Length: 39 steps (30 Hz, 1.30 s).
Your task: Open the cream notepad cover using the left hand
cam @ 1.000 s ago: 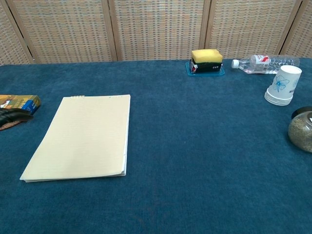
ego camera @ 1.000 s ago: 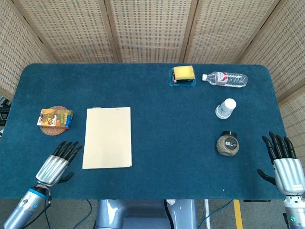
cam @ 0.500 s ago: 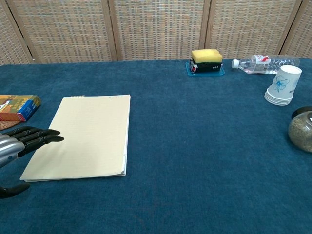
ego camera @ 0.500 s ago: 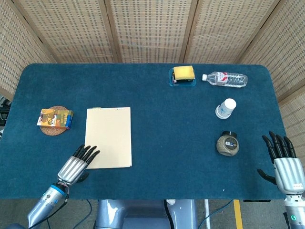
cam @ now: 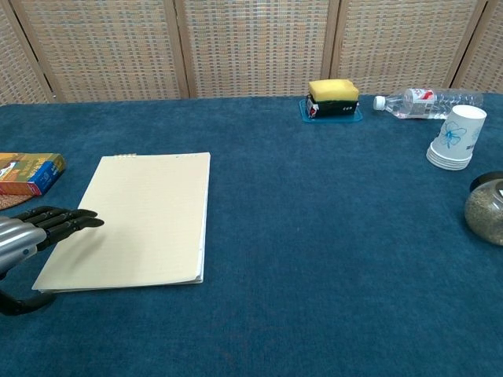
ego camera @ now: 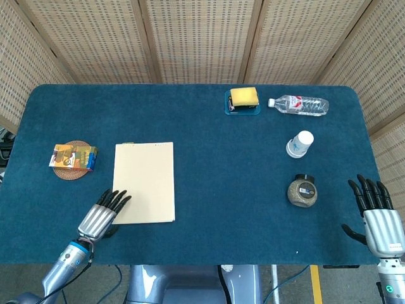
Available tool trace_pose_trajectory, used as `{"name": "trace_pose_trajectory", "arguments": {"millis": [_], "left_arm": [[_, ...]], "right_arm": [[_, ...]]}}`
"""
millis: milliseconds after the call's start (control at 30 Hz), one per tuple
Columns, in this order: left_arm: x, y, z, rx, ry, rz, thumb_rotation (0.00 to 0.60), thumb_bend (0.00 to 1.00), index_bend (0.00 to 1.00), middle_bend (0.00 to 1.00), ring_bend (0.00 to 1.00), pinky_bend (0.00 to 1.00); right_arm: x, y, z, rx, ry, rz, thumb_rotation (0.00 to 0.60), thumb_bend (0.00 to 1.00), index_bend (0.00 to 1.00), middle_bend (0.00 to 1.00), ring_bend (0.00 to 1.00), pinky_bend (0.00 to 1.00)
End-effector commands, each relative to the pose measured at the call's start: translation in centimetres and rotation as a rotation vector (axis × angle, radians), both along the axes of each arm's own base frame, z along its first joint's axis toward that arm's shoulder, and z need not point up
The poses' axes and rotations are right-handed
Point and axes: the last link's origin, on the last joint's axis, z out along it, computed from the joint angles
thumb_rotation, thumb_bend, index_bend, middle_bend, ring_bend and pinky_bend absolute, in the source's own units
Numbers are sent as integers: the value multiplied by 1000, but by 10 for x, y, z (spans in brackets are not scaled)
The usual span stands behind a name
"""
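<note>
The cream notepad (ego camera: pixel 144 182) (cam: pixel 134 221) lies closed and flat on the blue table, left of centre, its bound edge at the far end. My left hand (ego camera: pixel 101 215) (cam: pixel 35 232) is open at the pad's near left corner, its dark fingers stretched out over the left edge of the cover. The thumb hangs below, by the near left corner. Whether the fingertips touch the cover is unclear. My right hand (ego camera: pixel 378 215) rests open at the table's near right edge, holding nothing; the chest view does not show it.
A small colourful box (ego camera: pixel 74 156) (cam: pixel 30 173) sits on a round coaster left of the pad. At the right stand a lidded jar (ego camera: pixel 303 191) (cam: pixel 486 208), stacked paper cups (ego camera: pixel 300 144) (cam: pixel 456 137), a lying water bottle (ego camera: pixel 299 104) and a yellow sponge in a tray (ego camera: pixel 243 99) (cam: pixel 333 99).
My left hand moved right from the table's near left edge, bringing its fingers over the notepad's left edge, then settled slightly lower. The notepad and right hand stayed still.
</note>
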Motion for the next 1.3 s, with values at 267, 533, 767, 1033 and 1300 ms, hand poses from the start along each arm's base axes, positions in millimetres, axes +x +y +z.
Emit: {"name": "trace_pose_trajectory", "arguments": {"millis": [267,533,767,1033,1300], "left_arm": [[1,5,1,14,-16,11,600,367,0,0,0,0],[3,8,4,23,-28,20,600,367,0,0,0,0],[9,14,10,42,-56,21,600,368,0,0,0,0],[15,26,9,43,-60,41,600,369,0,0,0,0],[17,42,4,39,-38,68,600,370,0,0,0,0]], "right_arm": [[-1,0,1,-1,-2,-3,600,0,20,0,0,0],[-1,0,0,3,-3,-5,600,0,21,0,0,0],[-2,-1,0,4,-2,-9,600,0,21,0,0,0],[-2,-2,-1,7,0,-12,600,0,23,0,0,0],[-3,-3,-1,8,2,-17,600,0,25,0,0,0]]}}
